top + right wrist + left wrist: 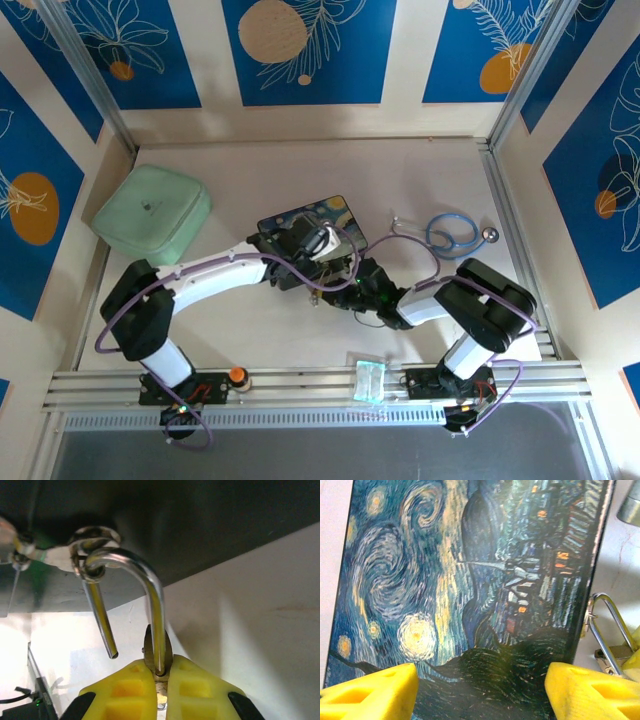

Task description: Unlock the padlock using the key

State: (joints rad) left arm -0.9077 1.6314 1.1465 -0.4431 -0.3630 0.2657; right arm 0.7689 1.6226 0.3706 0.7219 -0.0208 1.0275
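At the far left corner of the table (250, 330) lies a mint-green square case (150, 215), well apart from everything else. On the rail along the near edge sit an orange knob (237, 376) and, further right, a small pale see-through piece (370, 380). The left arm reaches in from the near left to the painted box (445, 580), which lies near the middle of the table with its swirling night-sky lid facing up. The left gripper (480, 685) is over that lid with its yellow fingers spread wide. There is nothing between them but the painted surface, and whether the pads touch it cannot be told. On the side of the box that faces the right arm, the padlock (159, 625) hangs from the box's latch ring (95, 550), with the bend of its silver shackle threaded through the ring. One leg of the shackle runs down into the brass body. The other leg ends free in the air beside the body, so the shackle stands released. The right gripper (160, 672) comes in from the near right, and its yellow fingers are closed tight on the padlock's body from both sides, just below the point where the shackle leg enters it. Beyond the right arm, toward the far right corner, a blue-tubed stethoscope (489, 235) lies coiled on the table, clear of the box and of both arms.
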